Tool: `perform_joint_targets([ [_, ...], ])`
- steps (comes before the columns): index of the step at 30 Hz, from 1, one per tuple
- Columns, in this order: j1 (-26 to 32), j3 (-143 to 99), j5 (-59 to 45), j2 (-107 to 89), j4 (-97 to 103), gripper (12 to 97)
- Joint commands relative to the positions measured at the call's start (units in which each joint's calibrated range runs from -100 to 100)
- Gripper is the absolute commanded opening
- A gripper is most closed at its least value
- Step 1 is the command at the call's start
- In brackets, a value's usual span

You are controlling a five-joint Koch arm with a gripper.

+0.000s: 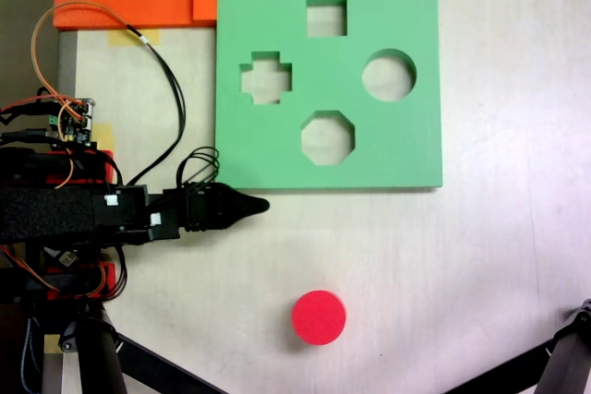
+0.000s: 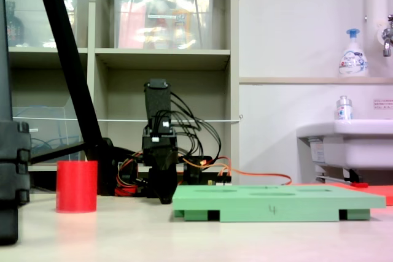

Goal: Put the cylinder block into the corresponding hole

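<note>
- A red cylinder stands upright on the pale table, flat round top to the ceiling, well clear of everything else; in the top-down fixed view it sits toward the bottom centre.
- The arm's gripper lies low over the table just off the near edge of the green board, its dark tip pointing right in that view. The jaws come together in a single point with nothing between them; the side-on fixed view shows the gripper hanging tip-down, almost at the tabletop, at the board's left end.
- The relation that matters: seen from above, the cylinder lies below and slightly to the right of the gripper tip, apart from it, with bare table between. From the side, the cylinder stands to the left of the gripper, the board to its right, so the block and the target lie on opposite sides of the tool.
- The cylinder's axis is vertical, so a grasp would likely come from above or across its round wall.
- The round hole sits at the board's right side, far from the cylinder; the eight-sided hole, cross hole and square hole lie nearer the arm.
- Judged from this, the pick-up has not yet begun.
</note>
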Motion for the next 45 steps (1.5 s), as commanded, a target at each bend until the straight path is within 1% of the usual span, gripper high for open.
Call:
perform_joint_targets([
  [1,-0.39,-1.08,-0.10,-0.41,-5.32,49.7],
  [30,-0.54,-1.08,0.78,-0.41,-5.52,49.1],
  [33,-2.39,-1.08,6.54,-0.41,-5.23,50.9],
  [35,-3.61,-1.08,11.87,-0.41,-0.22,51.8],
  [37,-4.44,-1.08,17.68,-0.41,7.58,51.8],
  [40,-5.76,-1.08,23.54,-0.41,22.22,51.7],
  [45,-4.10,-1.08,39.51,-0.41,46.96,51.7],
])
